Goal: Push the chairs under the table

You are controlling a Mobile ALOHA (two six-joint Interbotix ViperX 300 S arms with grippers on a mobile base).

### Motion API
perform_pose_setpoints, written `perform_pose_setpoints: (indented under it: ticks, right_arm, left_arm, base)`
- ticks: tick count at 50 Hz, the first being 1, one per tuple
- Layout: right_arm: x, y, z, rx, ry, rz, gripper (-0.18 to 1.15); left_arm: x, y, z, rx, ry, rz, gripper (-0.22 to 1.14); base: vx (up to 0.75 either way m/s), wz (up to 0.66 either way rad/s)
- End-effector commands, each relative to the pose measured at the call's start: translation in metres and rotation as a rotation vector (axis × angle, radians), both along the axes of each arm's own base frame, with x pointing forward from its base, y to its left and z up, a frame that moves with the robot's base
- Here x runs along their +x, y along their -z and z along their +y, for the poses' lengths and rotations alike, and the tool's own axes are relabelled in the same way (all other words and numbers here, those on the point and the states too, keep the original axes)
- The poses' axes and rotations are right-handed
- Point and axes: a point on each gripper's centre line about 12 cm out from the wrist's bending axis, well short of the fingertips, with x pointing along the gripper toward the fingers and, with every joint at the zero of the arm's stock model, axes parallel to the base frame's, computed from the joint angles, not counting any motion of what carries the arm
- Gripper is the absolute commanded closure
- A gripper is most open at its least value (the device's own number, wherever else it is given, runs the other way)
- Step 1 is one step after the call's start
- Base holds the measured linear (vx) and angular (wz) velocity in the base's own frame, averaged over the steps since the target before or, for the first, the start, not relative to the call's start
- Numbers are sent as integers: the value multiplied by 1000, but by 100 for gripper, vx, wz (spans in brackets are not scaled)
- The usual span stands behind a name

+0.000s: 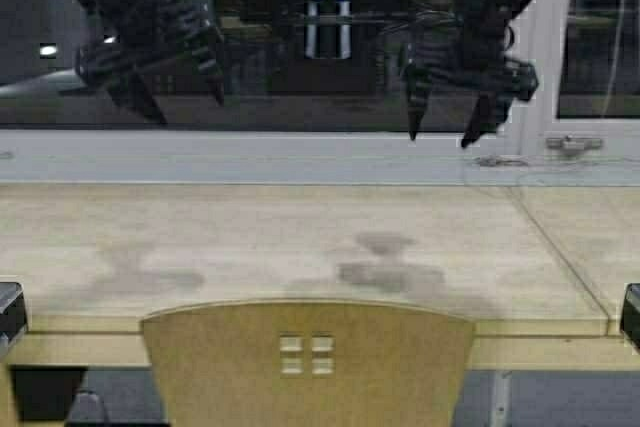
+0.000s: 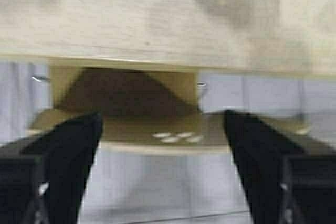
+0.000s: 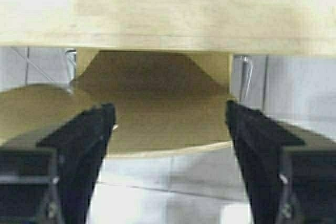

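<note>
We read no writing or labels anywhere. Our left gripper and right gripper hang over the table with jaws spread, holding nothing. One chair sits tucked against the table's near edge; a window lies behind the table.

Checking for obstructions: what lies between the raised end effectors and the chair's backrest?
In the high view, only bare table top with shadows lies between the left end effector, right end effector and chair backrest.
</note>
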Motion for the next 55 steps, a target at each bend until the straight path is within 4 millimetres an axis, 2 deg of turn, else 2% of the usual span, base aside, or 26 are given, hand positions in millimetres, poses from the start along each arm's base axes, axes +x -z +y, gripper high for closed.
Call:
perform_pose_setpoints:
  ticks: [1, 11, 24, 33, 43, 55]
  right_arm:
    - [-5, -16, -6, -9, -24, -73, 0]
    - [-20, 1, -11, -21, -43, -72, 0]
    - [-15, -8, -10, -49, -74, -86, 0]
    - [-12, -5, -11, -87, -110, -88, 0]
    - [-6, -12, -9, -86, -110, -102, 0]
    - [-8, -4, -9, -90, -110, -83, 0]
  left_arm:
    - [-7, -7, 7, 68, 42, -70, -8]
    - [-20, 10, 16, 181, 111, -95, -8]
    - [-20, 10, 16, 178, 105, -94, -8]
    - [-24, 16, 19, 183, 105, -74, -8]
    - [-18, 18, 17, 182, 101, -71, -8]
    - [-10, 25, 14, 186, 102, -56, -8]
  base:
    - [-12, 16]
    - [-12, 12]
    - [-10, 3]
    - [-14, 4]
    - [-21, 24]
    - [-23, 41]
